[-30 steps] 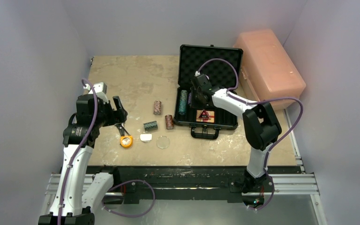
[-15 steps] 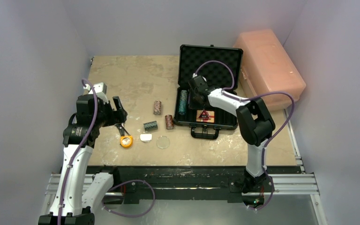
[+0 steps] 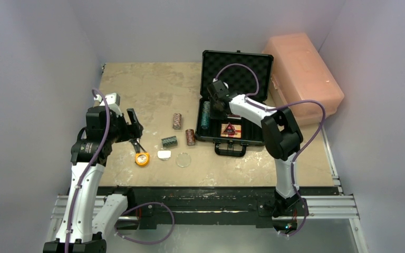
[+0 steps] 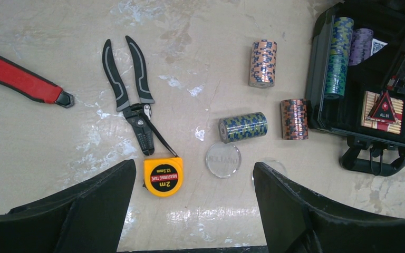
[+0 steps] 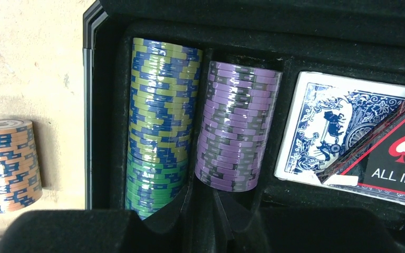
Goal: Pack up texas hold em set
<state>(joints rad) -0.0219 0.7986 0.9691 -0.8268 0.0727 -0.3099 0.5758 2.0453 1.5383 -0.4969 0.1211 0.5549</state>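
The black briefcase (image 3: 231,141) lies open with its egg-crate foam lid (image 3: 237,68) up. Inside are a green-and-blue chip row (image 5: 158,121), a purple chip row (image 5: 237,126), a blue-backed card deck (image 5: 327,126) and a red "ALL IN" triangle (image 5: 401,153). My right gripper (image 5: 205,205) is shut and empty, low over the divider between the two rows; it also shows in the top view (image 3: 214,108). Three loose chip stacks (image 4: 263,64) (image 4: 294,119) (image 4: 243,127) and a clear disc (image 4: 223,159) lie on the table. My left gripper (image 4: 194,166) is open, above the table.
An orange tape measure (image 4: 163,176), black pliers (image 4: 132,95) and a red-handled tool (image 4: 18,79) lie left of the chips. A second disc (image 4: 270,164) is partly behind my left finger. The big pink box (image 3: 303,76) stands right of the case.
My right gripper has moved left and toward the back of the case, along the chip rows. The left arm has not moved.
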